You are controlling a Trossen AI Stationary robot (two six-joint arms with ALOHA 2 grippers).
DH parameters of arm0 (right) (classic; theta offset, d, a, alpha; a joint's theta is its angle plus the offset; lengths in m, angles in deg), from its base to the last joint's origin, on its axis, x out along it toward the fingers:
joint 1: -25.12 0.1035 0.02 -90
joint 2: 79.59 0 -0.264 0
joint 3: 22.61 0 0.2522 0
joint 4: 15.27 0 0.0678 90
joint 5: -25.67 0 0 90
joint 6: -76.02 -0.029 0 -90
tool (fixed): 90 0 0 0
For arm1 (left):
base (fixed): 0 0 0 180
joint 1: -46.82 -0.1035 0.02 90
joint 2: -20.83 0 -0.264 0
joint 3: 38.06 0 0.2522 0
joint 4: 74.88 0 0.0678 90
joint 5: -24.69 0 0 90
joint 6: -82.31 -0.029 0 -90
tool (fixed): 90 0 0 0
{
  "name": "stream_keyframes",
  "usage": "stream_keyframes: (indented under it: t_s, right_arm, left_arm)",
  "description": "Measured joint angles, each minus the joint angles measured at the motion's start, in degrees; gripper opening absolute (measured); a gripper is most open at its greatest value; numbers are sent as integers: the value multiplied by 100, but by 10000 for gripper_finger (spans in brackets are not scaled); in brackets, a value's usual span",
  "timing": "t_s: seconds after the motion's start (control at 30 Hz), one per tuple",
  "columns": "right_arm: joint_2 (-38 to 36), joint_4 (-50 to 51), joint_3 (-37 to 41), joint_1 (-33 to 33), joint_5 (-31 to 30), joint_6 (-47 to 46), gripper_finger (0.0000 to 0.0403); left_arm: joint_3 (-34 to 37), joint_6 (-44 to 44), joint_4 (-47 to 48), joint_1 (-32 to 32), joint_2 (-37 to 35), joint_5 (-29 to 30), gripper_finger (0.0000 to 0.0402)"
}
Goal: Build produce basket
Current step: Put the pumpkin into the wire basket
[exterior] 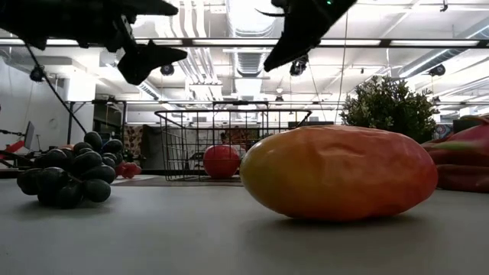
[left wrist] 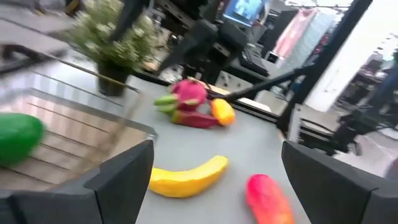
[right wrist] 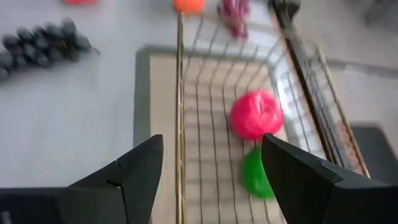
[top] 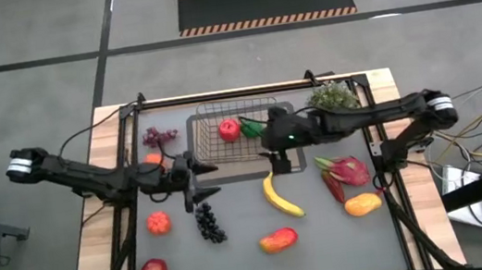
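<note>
Below open right jaws, basket, apple inside

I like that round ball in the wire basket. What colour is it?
The round toy apple in the dark wire-mesh basket is red, clearest in the right wrist view.

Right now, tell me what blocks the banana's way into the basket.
The right tool hangs open over the near rim of the basket, just above the banana. Nothing else on the table lies between them.
</note>
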Motion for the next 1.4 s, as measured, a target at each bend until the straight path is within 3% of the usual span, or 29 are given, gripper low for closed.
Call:
stream_keyframes:
  t_s: [0.13, 0.23, 0.33, 0.5, 0.57, 0.7, 0.9, 1.17, 1.4]
  right_arm:
    - [-402, -1525, 909, 222, 17, 464, 251]
    - [-651, -2677, 1514, 355, 29, 839, 251]
    - [-845, -3337, 1973, 398, 241, 1022, 250]
    - [-999, -3878, 2405, 394, 601, 1071, 249]
    - [-995, -3862, 2436, 394, 601, 1073, 249]
    - [-858, -3851, 2438, 394, 601, 1068, 249]
    - [-703, -3847, 2438, 394, 602, 914, 247]
    - [-651, -3860, 2438, 394, 604, 886, 246]
    - [-649, -3860, 2438, 394, 604, 741, 247]
  left_arm:
    - [-339, 566, 351, 395, 388, 64, 336]
    - [-742, 1442, 1292, 697, 682, 84, 336]
    - [-1355, 2703, 3034, 1010, 992, 86, 336]
    - [-2627, 4569, 6963, 1377, 1661, -460, 336]
    - [-3069, 4902, 8089, 1400, 1917, -770, 336]
    - [-3594, 4954, 9356, 1400, 2241, -1193, 336]
    - [-3420, 5273, 9894, 1440, 2264, -1624, 336]
    - [-2756, 5892, 9802, 1578, 2010, -1642, 336]
    - [-2640, 5960, 9784, 1658, 1963, -1652, 336]
